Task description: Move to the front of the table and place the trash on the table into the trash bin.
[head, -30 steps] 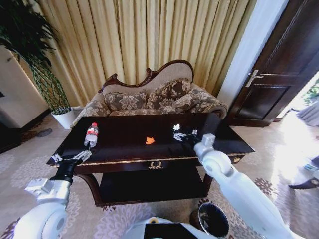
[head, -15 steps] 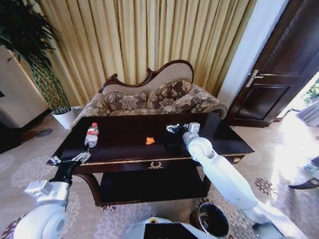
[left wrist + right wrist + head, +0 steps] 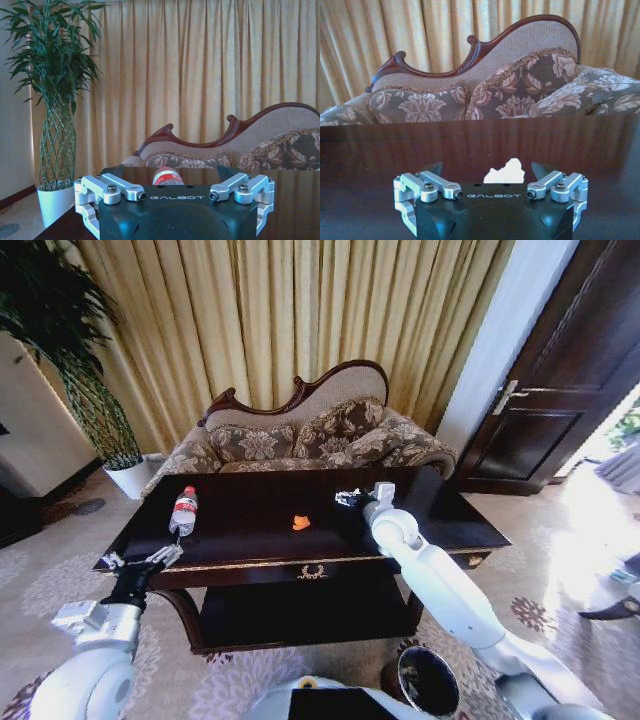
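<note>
While left hand point(image 3: 140, 562) idles, right hand point(image 3: 489, 170) open around white scrap point(image 3: 504, 171)

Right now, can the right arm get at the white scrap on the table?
Probably yes. The right end effector is open over the table, and the white scrap lies straight ahead between its fingers with nothing in between. The orange scrap sits off to the side.

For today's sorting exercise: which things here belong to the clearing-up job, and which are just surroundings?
Job: dark glossy wooden table; clear plastic bottle with red cap; orange crumpled scrap; white crumpled scrap; round brown bin.
Surroundings: patterned sofa; potted plant; gold curtains; dark door.
</note>
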You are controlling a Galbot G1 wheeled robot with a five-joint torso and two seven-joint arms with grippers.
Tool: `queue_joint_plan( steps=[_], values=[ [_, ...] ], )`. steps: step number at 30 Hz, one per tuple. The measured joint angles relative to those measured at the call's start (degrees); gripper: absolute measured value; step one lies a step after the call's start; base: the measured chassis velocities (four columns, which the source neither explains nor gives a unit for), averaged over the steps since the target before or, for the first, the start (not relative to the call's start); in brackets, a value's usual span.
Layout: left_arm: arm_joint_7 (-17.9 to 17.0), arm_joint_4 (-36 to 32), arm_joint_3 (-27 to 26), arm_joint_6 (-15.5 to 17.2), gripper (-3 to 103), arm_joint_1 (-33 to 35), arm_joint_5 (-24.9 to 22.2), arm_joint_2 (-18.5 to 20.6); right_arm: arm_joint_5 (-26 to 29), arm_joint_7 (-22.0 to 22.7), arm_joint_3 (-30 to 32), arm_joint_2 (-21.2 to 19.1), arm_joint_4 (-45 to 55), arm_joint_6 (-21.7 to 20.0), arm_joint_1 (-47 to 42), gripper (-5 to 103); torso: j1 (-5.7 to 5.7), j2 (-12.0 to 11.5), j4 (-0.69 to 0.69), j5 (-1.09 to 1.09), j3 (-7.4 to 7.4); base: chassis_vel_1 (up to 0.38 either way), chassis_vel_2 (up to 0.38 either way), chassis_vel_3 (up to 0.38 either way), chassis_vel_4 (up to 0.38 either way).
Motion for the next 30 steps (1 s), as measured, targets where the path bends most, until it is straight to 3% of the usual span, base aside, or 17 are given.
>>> queue_joint_plan(
  steps=[3, 6, 10, 15, 17, 20, 21, 23, 25, 26, 27, 29, 30],
  values=[
    [0.0, 0.0, 0.0, 0.0, 100, 0.0, 0.0, 0.0, -0.2, 0.0, 0.0, 0.0, -0.2, 0.0, -0.1, 96, 0.0, 0.0, 0.0, 0.0, 0.0, 0.0, 0.0, 0.0, 0.0],
    [0.0, 0.0, 0.1, -0.1, 100, -0.1, -0.1, 0.1, -1.4, 0.0, -0.1, -0.1, -0.5, 0.0, -0.5, 83, 0.0, 0.0, 0.0, 0.0, 0.0, 0.0, 0.0, 0.0, 0.0],
    [0.0, 0.0, 0.2, -0.2, 100, -0.1, -0.1, 0.1, -3.1, -0.4, -0.1, -0.3, -0.7, 0.0, -1.1, 73, 0.0, 0.0, -0.01, 0.0, 0.0, 0.0, 0.0, 0.0, 0.0],
    [0.0, -0.2, 0.3, -0.2, 100, -0.1, -0.1, 0.0, -4.1, -0.5, 0.1, -0.6, -0.7, 0.0, -1.8, 66, 0.0, 0.0, 0.0, 0.0, 0.0, 0.0, 0.0, 0.0, 0.0],
    [0.0, -0.2, 0.3, -0.2, 100, -0.2, -0.1, 0.2, -4.4, -0.5, 0.3, -0.7, -0.7, 0.0, -1.9, 56, 0.0, 0.0, 0.0, 0.0, 0.0, 0.0, 0.0, 0.0, 0.0],
    [0.0, -0.3, 0.4, -0.2, 100, -0.2, -0.2, 0.3, -4.6, -0.5, 0.4, -0.8, -0.6, 0.0, -2.2, 50, 0.0, 0.0, 0.0, 0.0, 0.0, 0.0, 0.0, 0.0, 0.0],
    [0.0, -0.4, 0.4, -0.2, 100, -0.2, -0.2, 0.3, -4.8, -0.5, 0.5, -0.8, -0.4, 0.0, -2.5, 39, 0.0, 0.0, 0.0, 0.0, 0.0, 0.0, 0.0, 0.0, 0.0],
    [0.0, -0.4, 0.5, -0.2, 100, -0.2, -0.2, 0.2, -4.9, -0.5, 0.5, -0.9, -0.3, 0.1, -2.8, 39, 0.0, 0.0, 0.0, 0.0, 0.0, 0.0, 0.0, 0.0, 0.0],
    [0.0, -0.5, 0.5, -0.2, 100, -0.2, -0.2, 0.2, -5.2, -0.7, 0.6, -0.9, -0.1, 0.1, -3.1, 28, 0.0, 0.0, 0.0, 0.0, 0.0, 0.0, 0.0, 0.0, 0.0],
    [0.0, -0.5, 0.5, -0.2, 100, -0.1, -0.2, 0.2, -5.3, -0.7, 0.7, -0.9, 0.0, 0.1, -3.3, 28, 0.0, 0.0, 0.0, 0.0, 0.0, 0.0, 0.0, 0.0, 0.0],
    [0.0, -0.5, 0.4, -0.2, 100, -0.1, -0.2, 0.2, -5.4, -0.7, 0.7, -0.9, 0.0, 0.2, -3.5, 18, 0.0, 0.0, 0.0, 0.0, 0.0, 0.0, 0.0, 0.0, 0.0],
    [0.0, -0.6, 0.4, -0.2, 100, 0.0, -0.2, 0.1, -5.5, -0.7, 0.7, -0.9, 0.1, 0.3, -3.5, 18, 0.0, 0.0, 0.0, 0.0, 0.0, 0.0, 0.0, 0.0, 0.0],
    [0.0, -0.6, 0.4, -0.2, 100, 0.0, -0.2, 0.1, -5.6, -0.7, 0.7, -0.9, 0.1, 0.3, -3.6, 12, 0.0, 0.0, 0.0, 0.0, 0.0, 0.0, 0.0, 0.0, 0.0]
  ],
)
